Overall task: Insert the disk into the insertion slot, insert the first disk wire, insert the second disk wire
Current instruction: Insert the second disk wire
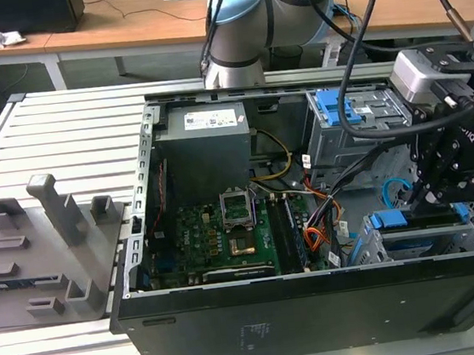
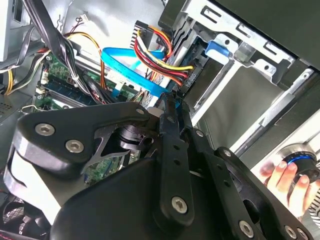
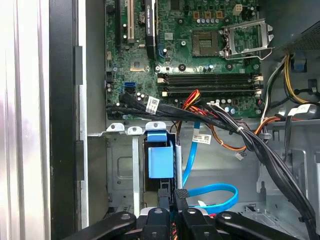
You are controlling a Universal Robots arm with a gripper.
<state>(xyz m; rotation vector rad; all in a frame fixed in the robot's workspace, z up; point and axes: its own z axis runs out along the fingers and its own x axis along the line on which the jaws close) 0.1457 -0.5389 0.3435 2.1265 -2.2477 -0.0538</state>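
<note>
In the exterior view we see an open tower PC case (image 1: 320,305) lying on its side, and the gripper (image 1: 444,192) is low over the silver drive cage (image 1: 433,241) at the exterior view's right. The blue bracket of the disk (image 1: 387,219) shows at the top edge of that cage, so we judge the disk is already seated in the insertion slot (image 1: 416,247). A light-blue cable (image 1: 390,190) curves just beside the gripper.

In the second wrist view the gripper (image 2: 169,100) has its fingers nearly together, their tips at the place where the second disk wire (image 2: 131,70) bends down toward the cage; we judge they pinch its plug, though the plug itself is hidden. Close by, the first disk wire (image 2: 160,55) runs into the back of the disk bay. A person's hand (image 2: 287,182) rests on a blue-ringed knob at the edge.

In the first wrist view the fingertips (image 3: 163,192) sit close together just under the blue disk bracket (image 3: 160,160), with the second disk wire (image 3: 210,192) looping off to one side and thick black cables (image 3: 210,117) crossing above the motherboard (image 3: 200,50).

The risks we see: the flat cable is sharply looped, so pulling could kink it or tug the plug askew, and the neighbouring wire bundle could snag on the fingers.
</note>
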